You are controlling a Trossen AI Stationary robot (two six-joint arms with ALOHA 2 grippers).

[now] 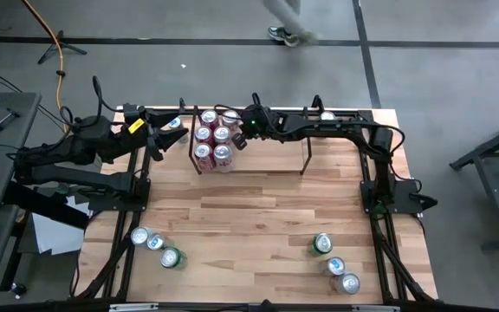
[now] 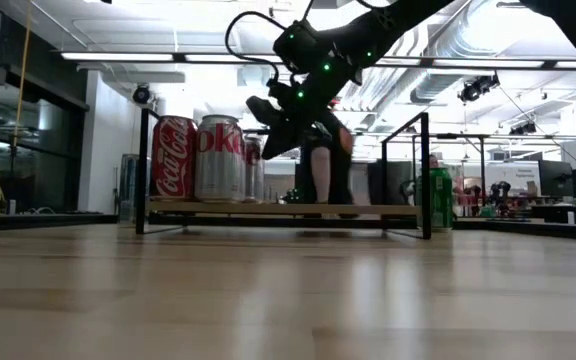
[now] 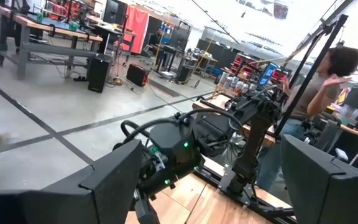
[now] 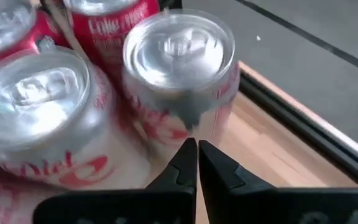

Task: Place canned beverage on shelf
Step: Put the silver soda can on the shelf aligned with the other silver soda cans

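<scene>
Where wood table [image 1: 258,217] ends: grey floor [image 1: 189,26], workshop benches [image 3: 48,28].

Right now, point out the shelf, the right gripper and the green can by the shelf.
shelf [image 2: 268,209]: low view, front edge of its wood base.
right gripper [image 4: 197,155]: right wrist view, tips of its shut fingers.
green can [image 2: 435,200]: low view, its side wall.

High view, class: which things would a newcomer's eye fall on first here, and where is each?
First, the cluster of red and silver cans packed on the left end of the shelf at the table's far edge. Next, the right gripper, fingers shut, poised just beside those cans, its arm stretched along the far edge. Lastly, loose cans near the front: three at the left and three at the right.
</scene>
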